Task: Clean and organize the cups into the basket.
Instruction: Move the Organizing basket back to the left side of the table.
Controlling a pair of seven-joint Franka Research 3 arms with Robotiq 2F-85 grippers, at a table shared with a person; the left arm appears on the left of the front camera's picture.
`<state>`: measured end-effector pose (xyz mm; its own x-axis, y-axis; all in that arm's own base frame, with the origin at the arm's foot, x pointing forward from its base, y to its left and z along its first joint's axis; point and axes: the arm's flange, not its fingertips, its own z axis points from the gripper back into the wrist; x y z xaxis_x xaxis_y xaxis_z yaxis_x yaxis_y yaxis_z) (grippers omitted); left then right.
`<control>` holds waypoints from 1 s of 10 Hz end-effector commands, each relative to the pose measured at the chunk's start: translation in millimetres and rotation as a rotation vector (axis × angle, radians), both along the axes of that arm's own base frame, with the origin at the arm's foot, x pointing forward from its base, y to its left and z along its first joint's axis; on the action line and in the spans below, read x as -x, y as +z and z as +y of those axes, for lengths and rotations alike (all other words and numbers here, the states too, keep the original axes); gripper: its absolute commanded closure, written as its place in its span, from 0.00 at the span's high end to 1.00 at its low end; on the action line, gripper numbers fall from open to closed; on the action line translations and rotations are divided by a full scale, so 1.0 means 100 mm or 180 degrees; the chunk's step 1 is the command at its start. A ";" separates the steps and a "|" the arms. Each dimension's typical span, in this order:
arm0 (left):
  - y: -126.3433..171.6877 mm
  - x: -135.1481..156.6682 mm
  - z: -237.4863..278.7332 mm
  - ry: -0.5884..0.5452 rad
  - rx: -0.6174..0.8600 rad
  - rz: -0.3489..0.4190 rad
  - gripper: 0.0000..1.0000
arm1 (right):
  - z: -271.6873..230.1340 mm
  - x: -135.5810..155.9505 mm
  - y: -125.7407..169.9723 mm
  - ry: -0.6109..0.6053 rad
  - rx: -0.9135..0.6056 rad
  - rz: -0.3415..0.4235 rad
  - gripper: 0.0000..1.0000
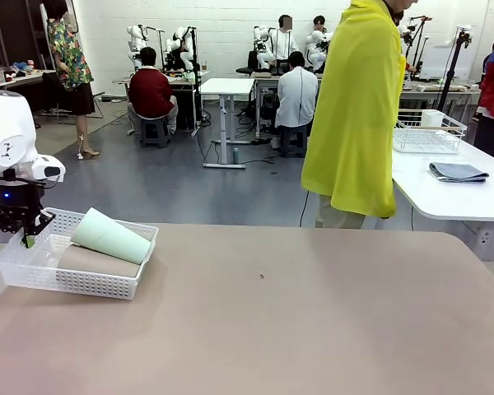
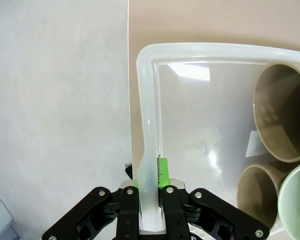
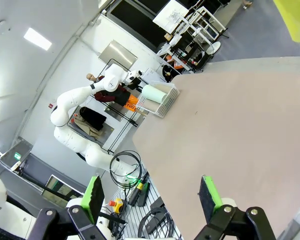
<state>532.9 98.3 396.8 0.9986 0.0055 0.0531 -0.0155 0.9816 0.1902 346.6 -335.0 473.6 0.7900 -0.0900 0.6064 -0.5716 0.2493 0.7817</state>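
Observation:
The white mesh basket (image 1: pixel 66 284) sits at the table's left edge. A mint green cup (image 1: pixel 111 236) lies in it on top of a tan cup (image 1: pixel 99 263). My left gripper (image 1: pixel 29 239) is at the basket's left end. In the left wrist view its fingers straddle the basket's rim (image 2: pixel 147 125), and my left gripper (image 2: pixel 150 192) looks shut on it. Two tan cups (image 2: pixel 282 112) (image 2: pixel 257 192) and the mint cup (image 2: pixel 297 200) show their open mouths. My right gripper (image 3: pixel 152 192) hangs open with nothing in it, far from the basket (image 3: pixel 162 100).
The tan table (image 1: pixel 296 313) stretches wide to the right of the basket. A person in a yellow top (image 1: pixel 354 107) stands at the far side. A white side table at the right holds a wire basket (image 1: pixel 428 132) and a folded grey cloth (image 1: pixel 457 171).

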 end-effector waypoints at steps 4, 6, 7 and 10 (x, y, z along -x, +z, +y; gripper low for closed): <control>-0.06 0.04 0.01 -0.0144 -0.0010 -0.0102 1.00 | -0.02 0.01 0.01 0.0021 0.0043 0.0026 1.00; -0.04 0.04 0.06 -0.0084 0.0007 -0.0085 1.00 | -0.02 0.01 0.01 0.0021 0.0043 0.0026 1.00; -0.04 0.05 0.08 -0.0072 0.0017 -0.0083 0.96 | -0.02 0.01 0.01 0.0021 0.0043 0.0026 1.00; -0.03 0.05 0.07 -0.0013 0.0089 -0.0088 1.00 | -0.02 0.01 0.01 0.0021 0.0043 0.0026 1.00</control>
